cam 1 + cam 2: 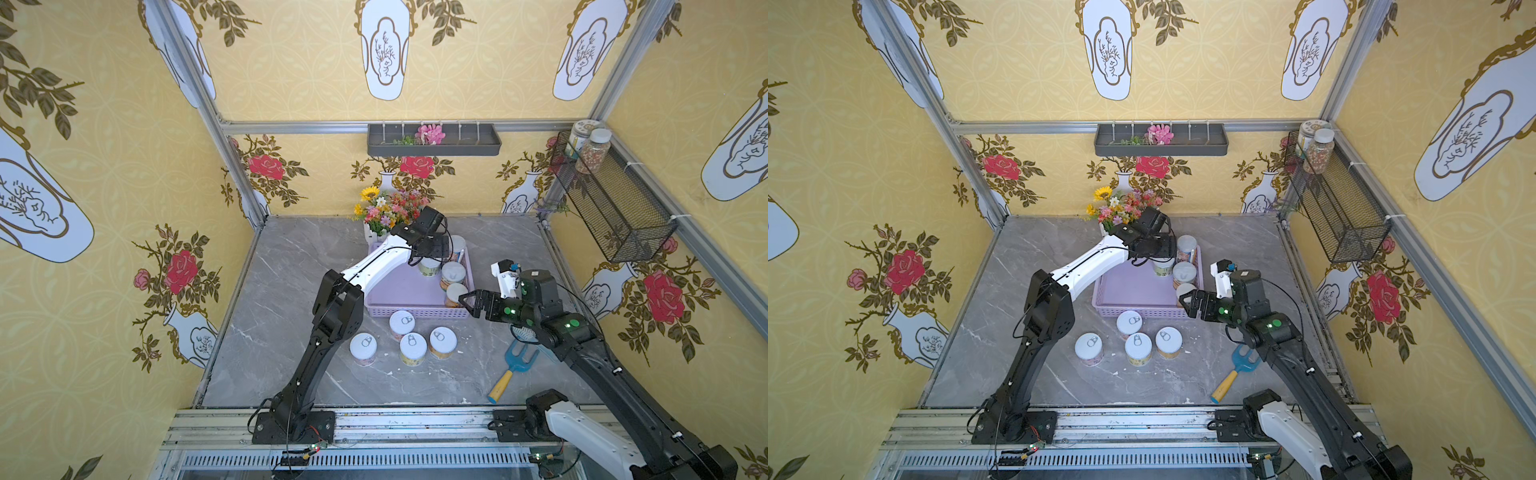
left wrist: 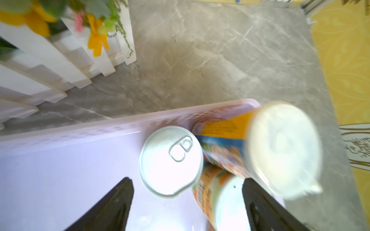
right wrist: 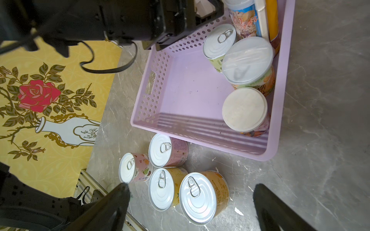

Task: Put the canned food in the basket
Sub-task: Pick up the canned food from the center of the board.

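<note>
Nearest, on the grey table (image 1: pixel 249 353): four pull-tab cans (image 1: pixel 413 348), upright and close together, outside the lavender basket (image 1: pixel 399 309). Just beyond, right gripper (image 1: pixel 466 305) at the basket's near right corner, jaws spread wide, holding nothing, partly covering a white-lidded can (image 1: pixel 453 289) in both top views. Farther in, left gripper (image 2: pixel 187 180), hidden under its own wrist in the top views; only in the blurred left wrist view seen parted, gripping nothing, with a pull-tab can (image 2: pixel 171 160) free beyond the fingertips. All four of the basket's cans together in the right wrist view, the tall can (image 3: pixel 244 22) cut off at the edge.
</note>
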{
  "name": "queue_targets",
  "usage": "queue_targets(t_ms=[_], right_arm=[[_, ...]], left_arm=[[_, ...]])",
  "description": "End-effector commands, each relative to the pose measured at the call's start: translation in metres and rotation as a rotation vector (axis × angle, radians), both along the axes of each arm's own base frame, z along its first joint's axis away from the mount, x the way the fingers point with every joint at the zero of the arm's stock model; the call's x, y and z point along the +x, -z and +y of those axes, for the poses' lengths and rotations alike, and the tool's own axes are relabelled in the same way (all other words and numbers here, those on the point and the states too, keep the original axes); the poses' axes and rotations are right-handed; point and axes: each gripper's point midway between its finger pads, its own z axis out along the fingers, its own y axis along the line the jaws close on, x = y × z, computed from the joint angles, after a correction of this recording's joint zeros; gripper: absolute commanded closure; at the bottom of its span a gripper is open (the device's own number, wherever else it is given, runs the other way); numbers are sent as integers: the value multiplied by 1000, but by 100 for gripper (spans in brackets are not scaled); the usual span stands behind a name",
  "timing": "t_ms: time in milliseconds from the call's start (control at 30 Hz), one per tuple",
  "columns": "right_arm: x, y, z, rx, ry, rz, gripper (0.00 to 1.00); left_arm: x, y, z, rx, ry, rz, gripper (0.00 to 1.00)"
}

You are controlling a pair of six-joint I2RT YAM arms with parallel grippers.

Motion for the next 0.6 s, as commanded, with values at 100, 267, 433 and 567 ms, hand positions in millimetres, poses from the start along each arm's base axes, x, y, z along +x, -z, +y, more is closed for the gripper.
queue_targets(t_ms=[100,267,433,567], right_arm=[[4,3,3,-61,14,10,0],[-3,14,27,-214,-29,13,1],[-13,27,56,-304,-110,34,3],[-28,39,84,-369,-205,64,2]], left_arm=[[-29,-32,19,-41,-1,-21,10],[-78,-66,37,-159,63,-30,10],[-134,-82,74,-233,64,-3,10],[-182,-81,105,-281,63,43,10]])
